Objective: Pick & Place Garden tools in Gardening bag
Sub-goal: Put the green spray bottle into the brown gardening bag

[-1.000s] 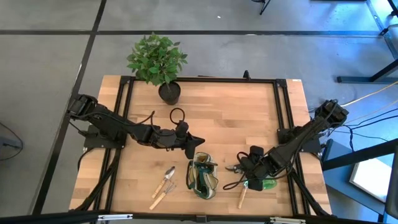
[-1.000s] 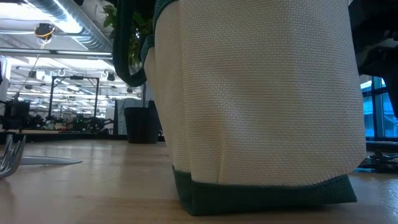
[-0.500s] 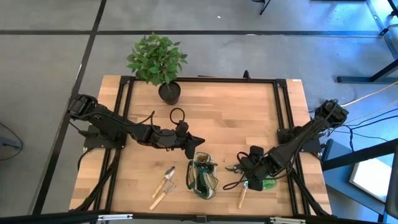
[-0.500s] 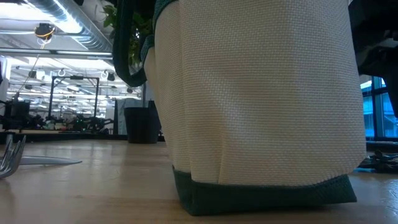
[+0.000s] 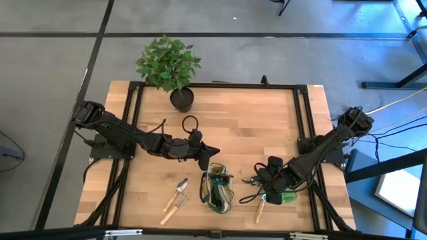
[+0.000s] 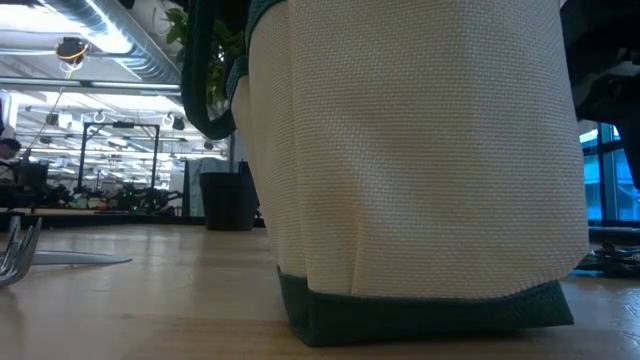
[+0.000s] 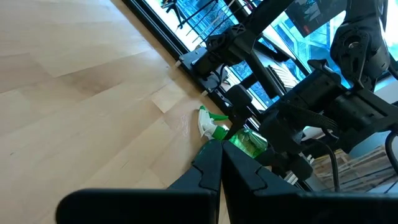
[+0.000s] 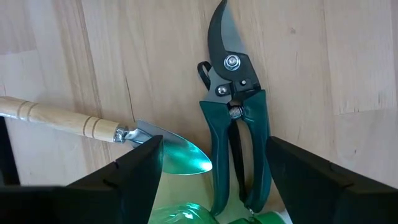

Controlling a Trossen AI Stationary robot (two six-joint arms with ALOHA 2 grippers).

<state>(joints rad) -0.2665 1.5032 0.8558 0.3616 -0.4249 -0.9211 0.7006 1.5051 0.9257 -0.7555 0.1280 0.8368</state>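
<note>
From above, the small olive-green and tan fabric gardening bag [image 5: 218, 189] stands at the near edge of the pale wooden table [image 5: 247, 127], roughly in the middle, and the right gripper [image 5: 265, 179] hangs just to its right over a cluster of tools — the dark-handled pruning shears [image 5: 251, 180], a wooden-handled trowel [image 5: 259, 211] and the green translucent spray bottle [image 5: 283, 197]. The left gripper [image 5: 212, 151] sits just beyond the bag on its far-left side, clenched on nothing, with two more wooden-handled tools [image 5: 175, 200] lying to the bag's near left; the leafy plant in its black pot [image 5: 181, 99] is well apart at the far edge. The table-level view is almost filled by the bag's woven tan wall and green base band [image 6: 420, 200], so it tells little beyond a metal fork's tines [image 6: 18, 250] at the left. The left wrist view shows that arm's fingers pressed together, pointing across the boards toward the spray bottle [image 7: 239, 134] and the other arm. The right wrist view carries the relation that matters: the shears [image 8: 235, 118] lie directly beneath the spread dark fingers [image 8: 140, 171], their long axis running parallel to the finger faces, green grips nearest the camera and blade pointing away, and the trowel's shiny blade [image 8: 177, 152] seems to touch the left-hand grip. So the right arm is plainly the nearer one, and a straight descent should bracket the handles — provided the trowel is not caught too.
</note>
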